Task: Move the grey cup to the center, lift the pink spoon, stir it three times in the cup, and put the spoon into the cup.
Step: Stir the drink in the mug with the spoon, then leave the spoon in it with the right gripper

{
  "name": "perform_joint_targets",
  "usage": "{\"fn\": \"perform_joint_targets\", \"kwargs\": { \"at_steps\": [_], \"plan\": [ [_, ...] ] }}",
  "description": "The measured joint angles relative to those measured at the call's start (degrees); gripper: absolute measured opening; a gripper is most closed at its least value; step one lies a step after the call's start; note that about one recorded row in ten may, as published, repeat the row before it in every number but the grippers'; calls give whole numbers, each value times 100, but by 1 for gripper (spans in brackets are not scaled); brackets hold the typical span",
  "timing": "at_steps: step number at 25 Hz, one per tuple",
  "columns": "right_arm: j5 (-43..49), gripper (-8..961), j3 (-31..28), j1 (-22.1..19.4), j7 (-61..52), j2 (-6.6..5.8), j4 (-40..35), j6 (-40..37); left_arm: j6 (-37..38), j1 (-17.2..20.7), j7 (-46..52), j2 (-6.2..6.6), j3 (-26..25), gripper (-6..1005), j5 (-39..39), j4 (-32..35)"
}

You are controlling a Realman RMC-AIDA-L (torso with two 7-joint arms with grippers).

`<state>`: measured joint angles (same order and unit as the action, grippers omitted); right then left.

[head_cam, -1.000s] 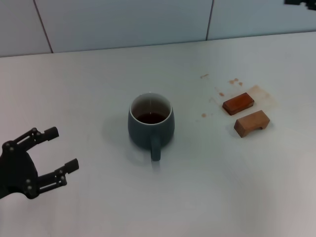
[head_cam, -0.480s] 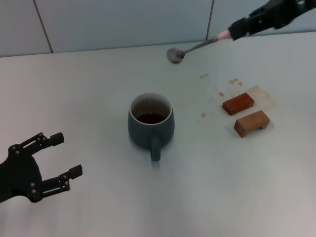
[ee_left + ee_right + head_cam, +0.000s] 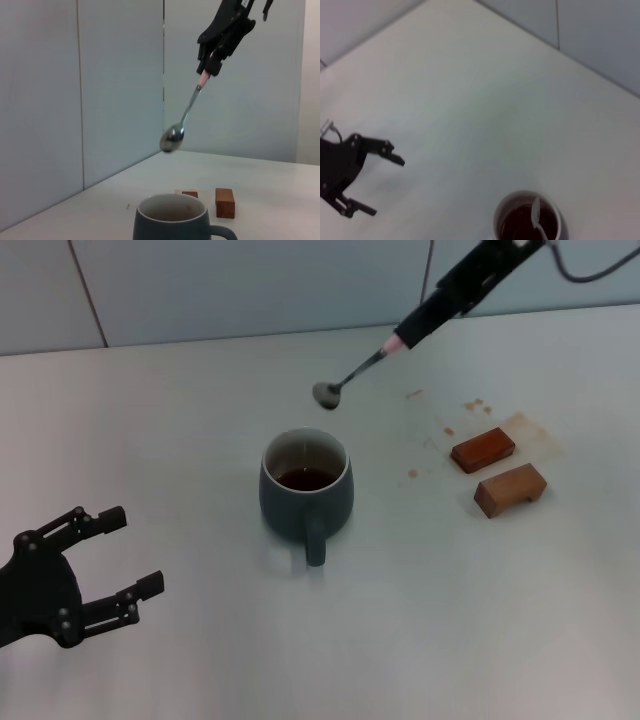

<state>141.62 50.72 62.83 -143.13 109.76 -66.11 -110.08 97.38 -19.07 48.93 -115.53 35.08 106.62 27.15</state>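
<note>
— Spoon first: where do we stand with the pink spoon (image 3: 357,371)?

— We see it in the upper middle of the head view, hanging in the air, bowl downward and tilted toward the lower left. The right claw (image 3: 412,329) is clamped on the pink handle end, reaching in from the upper right corner. The metal bowl hovers just above and behind the grey cup (image 3: 306,488), not yet inside it.

— And the cup?

— It stands upright at the middle of the table (image 3: 180,420), handle toward the lower edge of the frame, with dark brown liquid inside. We judge the centering step done.

— How will these handle?

— We expect the spoon to be light, stiff and thin, so a grip far out on the handle could let it swivel; the metal neck looks slick. The cup looks like ceramic, heavy enough to stay put under gentle stirring, but a hard knock on the rim could tip or chip it.

— The other arm?

— The left claw (image 3: 118,555) sits in the lower left, fingers apart, holding nothing, well away from the cup.

— What can't we make out?

— Most of the pink handle is buried in the right claw, so we cannot tell how much is gripped. The liquid's depth is also unclear.
</note>
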Motion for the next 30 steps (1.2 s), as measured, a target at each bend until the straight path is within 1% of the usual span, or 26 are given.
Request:
{"fn": "perform_joint_targets", "kwargs": {
  "at_steps": [1,2,3,4,5,8,9,10,11,12,13,14,15,16,17,18,19,20,21,23,24,25,26,30],
  "plan": [
    [72,114,176,150,13,1,279,170,-1,0,5,1,-5,856,0,7],
    [72,114,176,150,13,1,279,170,-1,0,5,1,-5,856,0,7],
    [92,114,309,217,16,1,427,256,-1,0,5,1,-4,856,0,9],
    [114,114,526,336,37,0,728,429,-1,0,-1,1,-12,856,0,13],
    [114,114,526,336,37,0,728,429,-1,0,-1,1,-12,856,0,13],
    [133,114,789,531,88,13,1213,735,-1,0,-16,-2,-33,856,-2,14],
    [167,114,927,658,141,46,1533,933,-1,0,-18,-1,-37,856,-9,16],
    [167,114,927,658,141,46,1533,933,-1,0,-18,-1,-37,856,-9,16],
    [256,114,1021,780,207,101,1807,1086,-1,0,-27,0,-37,856,-14,18],
    [256,114,1021,780,207,101,1807,1086,-1,0,-27,0,-37,856,-14,18],
    [324,114,1058,842,240,142,1941,1163,-1,0,-32,0,-37,856,-16,18],
    [494,114,1098,948,322,223,2153,1306,-7,0,-36,2,-37,856,-24,19],
    [494,114,1098,948,322,223,2153,1306,-7,0,-36,2,-37,856,-24,19],
    [670,114,1130,1040,415,319,2339,1393,-11,-1,-37,2,-37,856,-30,19],
    [670,114,1130,1040,415,319,2339,1393,-20,-5,-37,2,-37,856,-31,18],
    [739,114,1158,1074,460,364,2400,1431,-28,-8,-37,3,-38,856,-31,19],
    [802,114,1293,1126,508,446,2462,1515,-53,-23,-36,4,-37,856,-26,19],
    [802,114,1293,1126,508,446,2462,1515,-53,-23,-36,4,-37,856,-26,19],
    [817,114,1358,1146,516,474,2480,1562,-62,-24,-35,4,-37,856,-22,19],
    [825,114,1485,1195,517,546,2520,1648,-67,-25,-34,-1,-37,856,-18,19],
    [852,114,1535,1239,517,610,2544,1719,-69,-26,-38,-6,-37,856,-16,19],
    [852,114,1535,1239,517,610,2544,1719,-69,-26,-38,-6,-37,856,-16,19],
    [928,114,1548,1276,516,667,2558,1841,-70,-26,-43,-7,-37,856,-16,16],
    [1047,114,1551,1322,446,709,2576,1981,-71,-22,-47,-21,-37,856,-26,11]
  ]
}}
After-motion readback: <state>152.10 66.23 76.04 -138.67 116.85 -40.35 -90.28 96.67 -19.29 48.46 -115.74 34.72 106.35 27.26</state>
